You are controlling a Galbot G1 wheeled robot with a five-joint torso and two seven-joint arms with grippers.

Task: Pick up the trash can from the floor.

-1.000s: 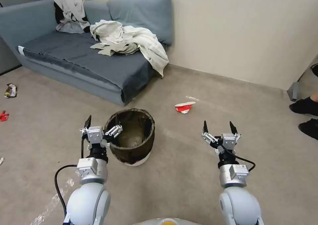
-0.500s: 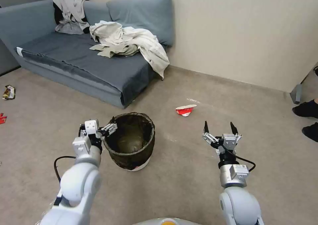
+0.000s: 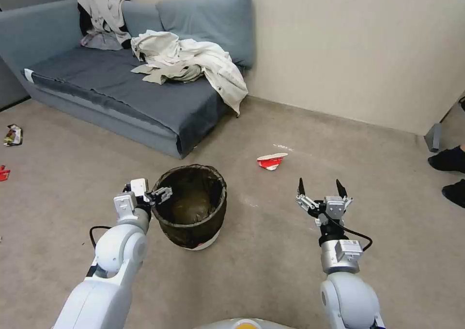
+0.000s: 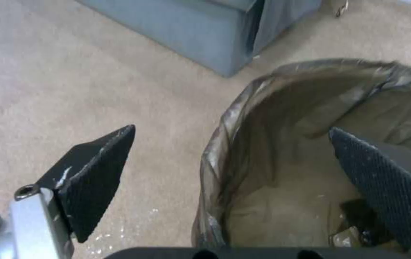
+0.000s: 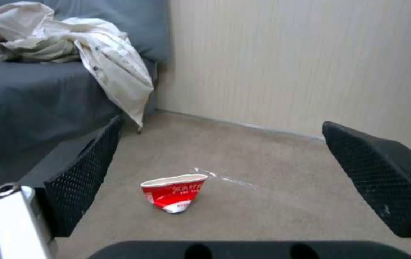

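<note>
Living room: grey sofa [image 3: 121, 82], strewn clothes [image 3: 189, 60] (litter on carpet [image 3: 271, 161]).

A plain room corner faces you.
You see a grey-blue fabric sofa [image 3: 121, 86] against a beige panelled wall [image 3: 348, 48], pale crumpled clothing [image 3: 189, 62] draped over its seat.

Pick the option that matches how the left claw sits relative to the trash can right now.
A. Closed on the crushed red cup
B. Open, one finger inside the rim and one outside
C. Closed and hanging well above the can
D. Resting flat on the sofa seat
B: the left wrist view shows the left claw open astride the bag-lined rim of the trash can, one finger over the inside, the other outside over the floor.
</note>
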